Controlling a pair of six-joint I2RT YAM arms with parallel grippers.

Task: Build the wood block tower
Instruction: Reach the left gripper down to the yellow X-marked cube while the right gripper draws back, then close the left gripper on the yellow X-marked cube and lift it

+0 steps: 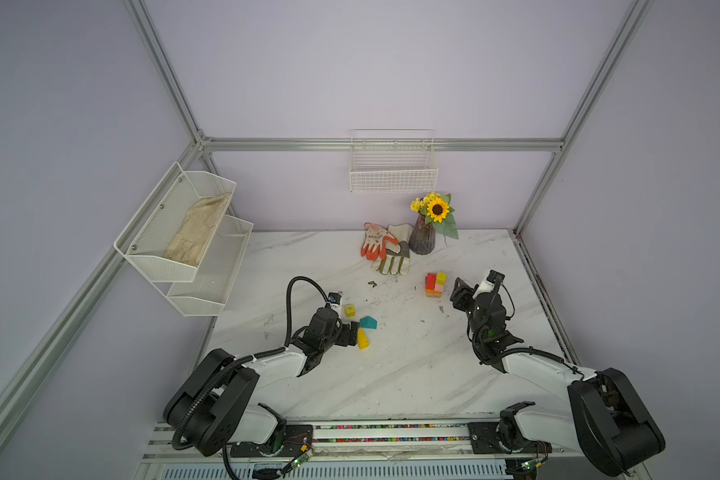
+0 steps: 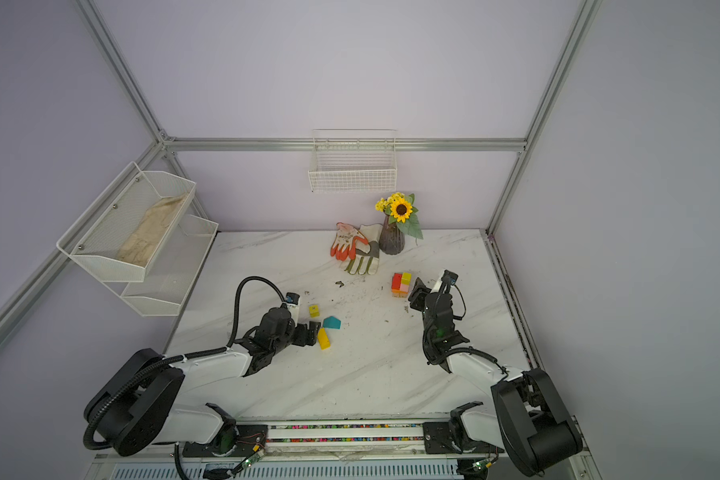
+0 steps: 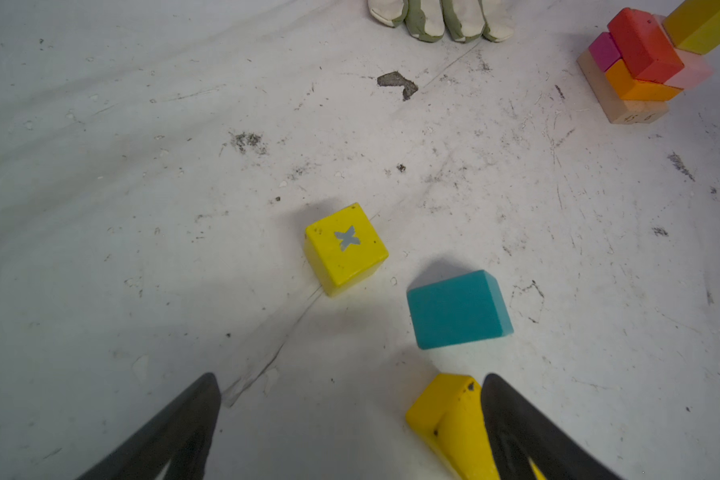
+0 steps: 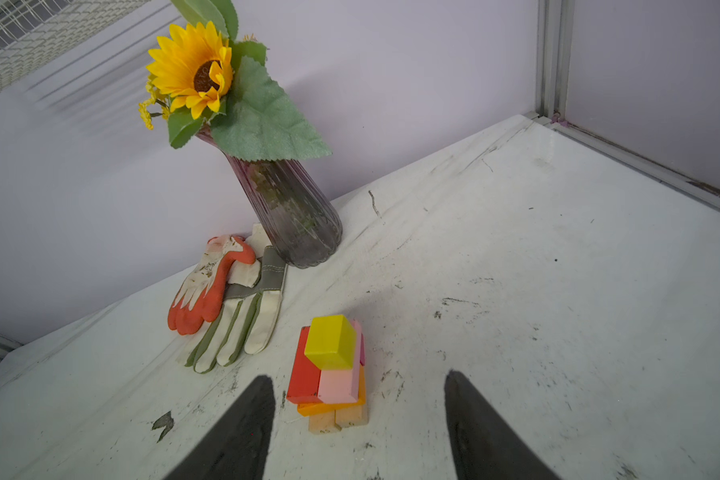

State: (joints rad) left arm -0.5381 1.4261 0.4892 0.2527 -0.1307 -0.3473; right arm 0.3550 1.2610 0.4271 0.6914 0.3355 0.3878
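Done: tower [image 4: 331,370] stands partly built.
To add: yellow cube [image 3: 345,249], teal block [image 3: 458,309], yellow bar [image 3: 449,419].
Fingers: my left gripper [image 3: 350,378] and right gripper [image 4: 358,376] apart, empty.

The marble table [image 1: 391,374] bears the tower [image 1: 435,285], yellow cube [image 1: 350,310], teal block [image 1: 368,322], yellow bar [image 1: 363,340], gloves [image 1: 385,247] and vase [image 1: 421,241].

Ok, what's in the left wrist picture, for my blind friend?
The open left gripper reaches over a white table, a yellow block beside one finger. Ahead lie a teal block and a cross-marked yellow cube; the tower stands farther off.
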